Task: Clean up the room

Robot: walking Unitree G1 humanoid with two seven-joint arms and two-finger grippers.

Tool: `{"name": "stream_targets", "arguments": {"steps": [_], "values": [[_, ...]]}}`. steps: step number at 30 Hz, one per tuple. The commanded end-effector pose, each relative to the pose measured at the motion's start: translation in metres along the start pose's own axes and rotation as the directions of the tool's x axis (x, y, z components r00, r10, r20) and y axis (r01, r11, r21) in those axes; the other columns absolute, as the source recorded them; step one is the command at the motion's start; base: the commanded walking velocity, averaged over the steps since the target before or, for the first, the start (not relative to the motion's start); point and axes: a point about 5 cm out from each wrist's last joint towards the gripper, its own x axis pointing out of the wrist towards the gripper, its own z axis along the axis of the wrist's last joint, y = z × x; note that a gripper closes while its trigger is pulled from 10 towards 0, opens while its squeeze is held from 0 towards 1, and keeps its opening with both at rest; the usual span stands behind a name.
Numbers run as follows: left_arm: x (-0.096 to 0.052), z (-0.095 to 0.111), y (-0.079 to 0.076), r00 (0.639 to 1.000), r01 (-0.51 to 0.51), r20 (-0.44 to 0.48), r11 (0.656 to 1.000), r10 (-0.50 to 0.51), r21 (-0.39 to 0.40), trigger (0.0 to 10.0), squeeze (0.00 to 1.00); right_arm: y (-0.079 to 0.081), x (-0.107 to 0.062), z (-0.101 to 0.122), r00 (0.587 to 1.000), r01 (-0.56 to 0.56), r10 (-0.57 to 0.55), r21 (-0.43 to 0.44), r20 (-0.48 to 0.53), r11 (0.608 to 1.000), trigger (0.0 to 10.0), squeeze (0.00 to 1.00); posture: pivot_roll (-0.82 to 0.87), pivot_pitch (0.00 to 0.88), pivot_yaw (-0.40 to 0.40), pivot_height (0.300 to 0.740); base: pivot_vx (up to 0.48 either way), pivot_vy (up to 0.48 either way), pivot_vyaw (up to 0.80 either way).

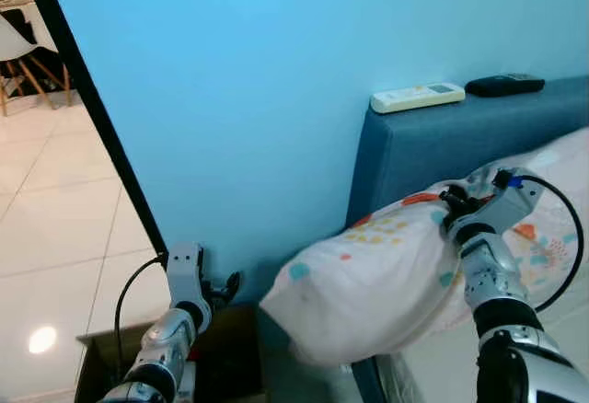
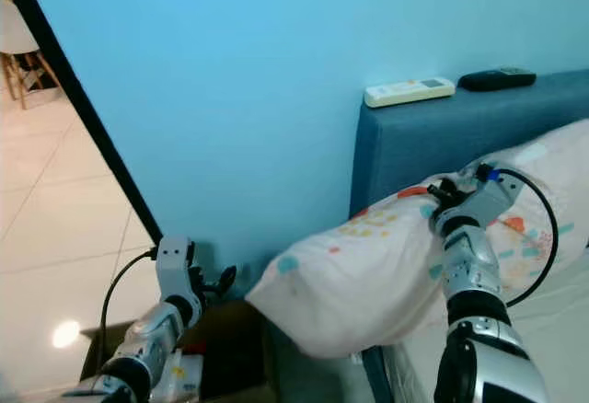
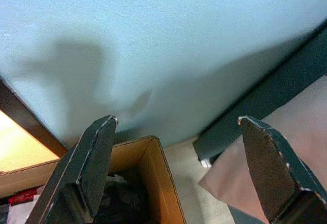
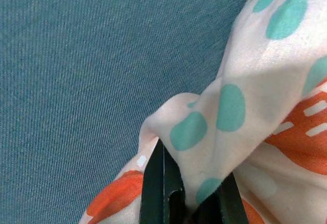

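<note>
The right gripper (image 4: 186, 203) is pinching a fold of the spotted pillow (image 1: 386, 274), its jaws nearly shut on the cloth; the pillow is hanging over the bed's left edge, against the blue headboard (image 1: 433, 141); the left gripper (image 3: 179, 168) is gaping wide over a cardboard box (image 3: 153, 183), holding nothing; next, likely, is pulling the pillow onto the bed.

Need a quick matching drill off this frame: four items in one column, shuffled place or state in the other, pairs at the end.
Items
1. pillow
2. white remote
3. left gripper
4. cardboard box

States
A. lying on top of the blue headboard
B. open, holding nothing
C. on the floor by the wall
D. pinched by the right gripper

Pairs: 1-D, 2-A, 3-B, 4-C
</note>
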Motion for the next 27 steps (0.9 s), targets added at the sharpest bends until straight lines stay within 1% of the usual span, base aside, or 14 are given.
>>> {"name": "stream_targets", "arguments": {"steps": [1, 2, 3, 4, 6, 11, 12, 16, 20, 22, 27], "values": [[-0.004, -0.009, 0.001, 0.999, 0.006, -0.035, 1.000, -0.006, 0.009, 10.0, 0.00, 0.008, 0.006, 0.022, 0.995, -0.025, 0.027, -0.027, 0.095, 0.999, 10.0, 0.00, -0.01, 0.010, 0.002, 0.740, 0.247, -0.409, 0.00], [-0.004, -0.010, 0.000, 0.999, 0.008, -0.037, 1.000, -0.008, 0.007, 10.0, 0.00, 0.000, 0.006, 0.025, 0.995, 0.006, -0.001, -0.047, 0.096, 0.999, 10.0, 0.00, -0.01, 0.012, 0.002, 0.740, 0.255, -0.405, 0.00], [-0.003, -0.010, -0.001, 0.999, 0.010, -0.039, 1.000, -0.010, 0.006, 10.0, 0.00, -0.002, 0.006, 0.027, 0.995, 0.012, -0.007, -0.050, 0.097, 0.999, 10.0, 0.00, -0.01, 0.013, 0.001, 0.740, 0.255, -0.405, 0.00], [-0.003, -0.010, -0.001, 0.999, 0.010, -0.039, 1.000, -0.010, 0.006, 10.0, 0.00, -0.002, 0.006, 0.027, 0.995, 0.012, -0.007, -0.050, 0.097, 0.999, 10.0, 0.00, -0.01, 0.013, 0.001, 0.740, 0.255, -0.405, 0.00], [-0.004, -0.011, -0.002, 0.999, 0.010, -0.043, 1.000, -0.010, 0.001, 10.0, 0.00, -0.007, 0.005, 0.030, 0.994, 0.028, -0.022, -0.057, 0.104, 0.998, 10.0, 0.00, -0.01, 0.017, 0.002, 0.740, 0.255, -0.405, 0.00], [-0.004, -0.012, -0.001, 0.999, 0.006, -0.043, 1.000, -0.006, 0.002, 10.0, 0.00, -0.010, 0.005, 0.033, 0.994, 0.036, -0.030, -0.060, 0.108, 0.998, 10.0, 0.00, -0.01, 0.020, 0.002, 0.740, 0.262, -0.398, 0.00], [-0.006, -0.013, 0.002, 0.999, -0.012, -0.044, 1.000, 0.012, -0.001, 10.0, 0.00, -0.015, 0.006, 0.039, 0.992, 0.057, -0.049, -0.066, 0.117, 0.996, 10.0, 0.00, -0.01, 0.029, 0.000, 0.740, 0.000, 0.000, 0.00], [-0.007, -0.012, 0.005, 0.999, -0.027, -0.034, 1.000, 0.026, -0.014, 10.0, 0.00, -0.018, 0.007, 0.043, 0.990, 0.070, -0.061, -0.070, 0.124, 0.995, 10.0, 0.00, 0.00, 0.033, -0.002, 0.740, 0.000, 0.000, 0.00], [-0.008, -0.011, 0.007, 0.999, -0.024, -0.027, 1.000, 0.025, 0.011, 10.0, 0.00, -0.018, 0.009, 0.047, 0.990, 0.072, -0.063, -0.073, 0.129, 0.995, 10.0, 0.00, 0.00, 0.038, -0.004, 0.740, 0.000, 0.000, 0.00], [-0.009, -0.013, 0.007, 0.999, -0.014, -0.032, 0.999, 0.015, 0.030, 10.0, 0.00, -0.017, 0.010, 0.052, 0.989, 0.069, -0.058, -0.081, 0.137, 0.994, 10.0, 0.00, 0.00, 0.042, -0.003, 0.740, 0.000, -0.446, 0.00], [-0.009, -0.013, 0.007, 0.999, -0.018, -0.033, 0.999, 0.019, 0.029, 10.0, 0.00, -0.017, 0.012, 0.056, 0.988, 0.069, -0.056, -0.089, 0.142, 0.994, 10.0, 0.00, 0.00, 0.050, -0.001, 0.740, 0.000, -0.445, 0.00]]}}
